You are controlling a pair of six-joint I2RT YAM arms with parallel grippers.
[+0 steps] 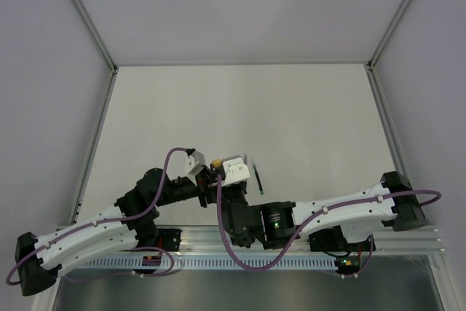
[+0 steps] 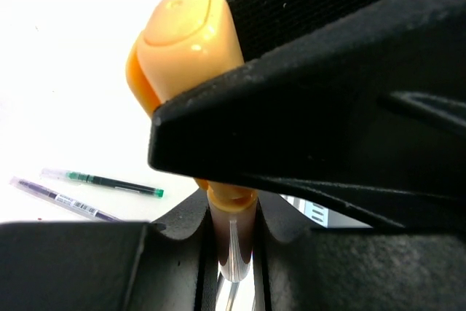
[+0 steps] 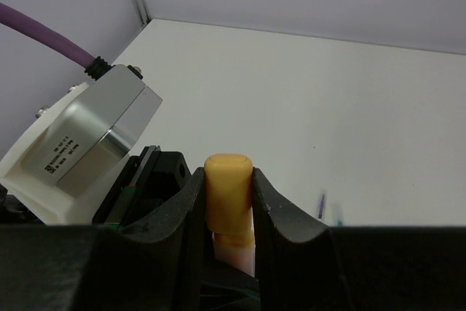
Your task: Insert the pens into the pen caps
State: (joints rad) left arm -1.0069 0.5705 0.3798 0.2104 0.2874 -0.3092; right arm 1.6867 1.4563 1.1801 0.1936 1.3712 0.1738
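My right gripper [image 3: 228,187] is shut on the bright orange pen cap [image 3: 227,180]. My left gripper [image 2: 233,253] is shut on the orange-ended pen [image 2: 233,242], on its pale barrel just below the orange collar. The cap [image 2: 186,41] sits on that pen's end, touching the collar. In the top view the two grippers meet near the table's front middle, the left [image 1: 204,179] against the right [image 1: 221,172], with the cap [image 1: 215,162] between them. The dark pen with a green end [image 2: 109,180] and the grey-silver pen [image 2: 62,199] lie side by side on the table. No other orange cap shows.
The two loose pens lie just right of the grippers in the top view [image 1: 257,178]. The white table [image 1: 291,121] is walled on three sides. The left wrist's silver camera housing [image 3: 87,143] sits close on the right gripper's left.
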